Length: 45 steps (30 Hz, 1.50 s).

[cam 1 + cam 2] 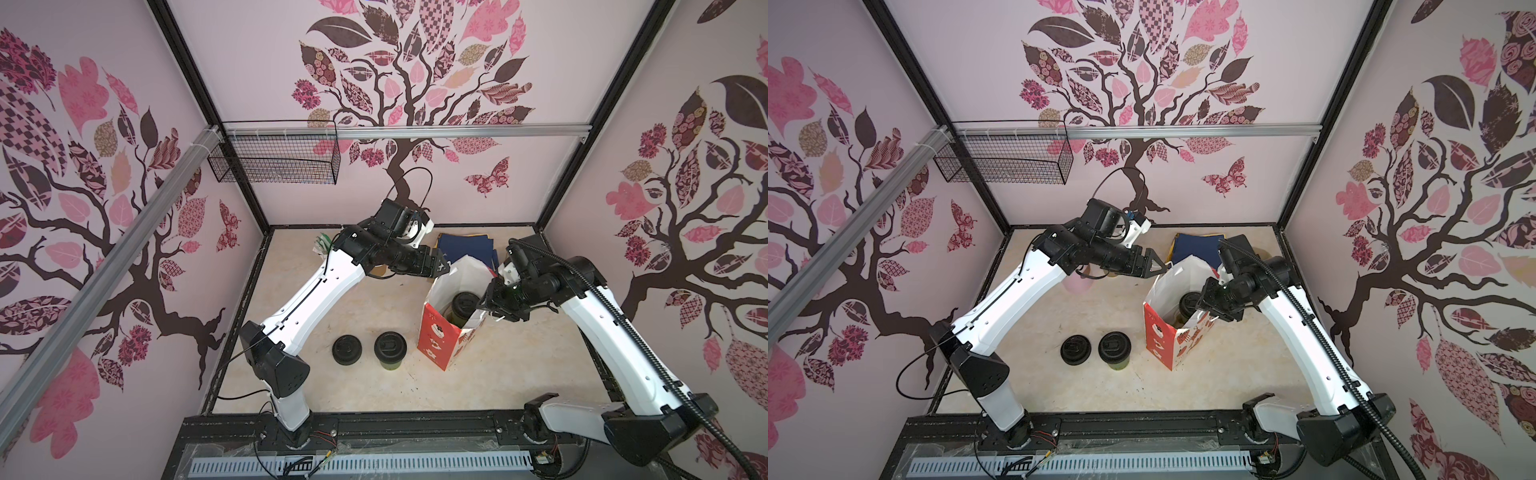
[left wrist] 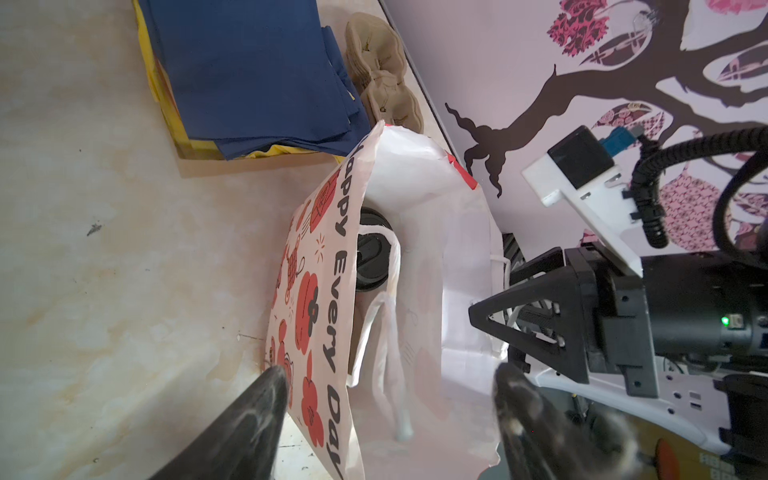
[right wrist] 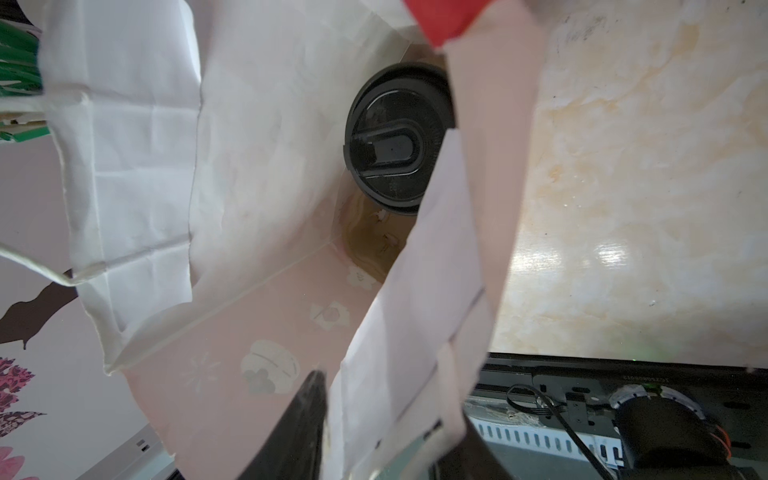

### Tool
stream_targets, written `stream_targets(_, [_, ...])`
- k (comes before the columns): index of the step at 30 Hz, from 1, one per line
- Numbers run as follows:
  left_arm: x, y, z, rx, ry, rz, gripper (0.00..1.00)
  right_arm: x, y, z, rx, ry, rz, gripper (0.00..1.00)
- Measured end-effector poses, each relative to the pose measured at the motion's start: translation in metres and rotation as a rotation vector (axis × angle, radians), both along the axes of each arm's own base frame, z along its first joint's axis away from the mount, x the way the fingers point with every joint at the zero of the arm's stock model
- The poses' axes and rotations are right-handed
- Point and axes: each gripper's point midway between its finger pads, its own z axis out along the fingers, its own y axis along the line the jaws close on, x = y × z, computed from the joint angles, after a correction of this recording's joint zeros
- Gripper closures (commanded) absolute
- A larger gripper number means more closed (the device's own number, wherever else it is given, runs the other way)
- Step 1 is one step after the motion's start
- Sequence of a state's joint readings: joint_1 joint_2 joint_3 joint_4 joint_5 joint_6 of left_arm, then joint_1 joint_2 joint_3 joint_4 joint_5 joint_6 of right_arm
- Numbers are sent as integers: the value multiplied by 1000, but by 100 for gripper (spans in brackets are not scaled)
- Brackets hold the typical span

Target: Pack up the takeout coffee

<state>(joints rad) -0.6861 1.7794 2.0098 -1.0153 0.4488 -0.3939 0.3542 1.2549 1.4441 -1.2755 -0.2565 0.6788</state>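
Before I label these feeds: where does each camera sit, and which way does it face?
Top views: high in front, looking down at the bag; both arms show.
Left wrist: beside the bag, facing its opening; left end effector shows.
Right wrist: at the rim, looking in; right end effector shows.
Wrist views share the lidded cup.

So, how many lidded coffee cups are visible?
2. One cup stands inside the red paper bag, showing mostly its lid; the other cup stands on the table beside a bare lid. The bag's interior is partly hidden.
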Motion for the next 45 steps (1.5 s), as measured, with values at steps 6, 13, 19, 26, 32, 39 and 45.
stream_targets(6, [15,-15,-11,-4,5,-15,69,3,-9,-7,-34,4,-19,90])
stream_targets(13, [13,-16,-10,-10,10,-23,100,7,-14,-9,-33,-9,-11,98])
stream_targets(19, [5,-9,-2,-22,15,-8,100,10,-14,-9,-32,-20,47,100])
stream_targets(26, [-12,11,5,-48,46,73,100,25,-10,-3,-60,-39,127,100])
stream_targets(32, [-19,22,1,-101,85,164,100,39,-9,-5,-91,-34,181,97])
stream_targets(39, [-14,20,-11,-150,139,237,100,51,-12,-5,-133,-39,197,83])
stream_targets(45, [-13,21,-7,-190,149,273,100,62,-13,9,-143,-74,186,39])
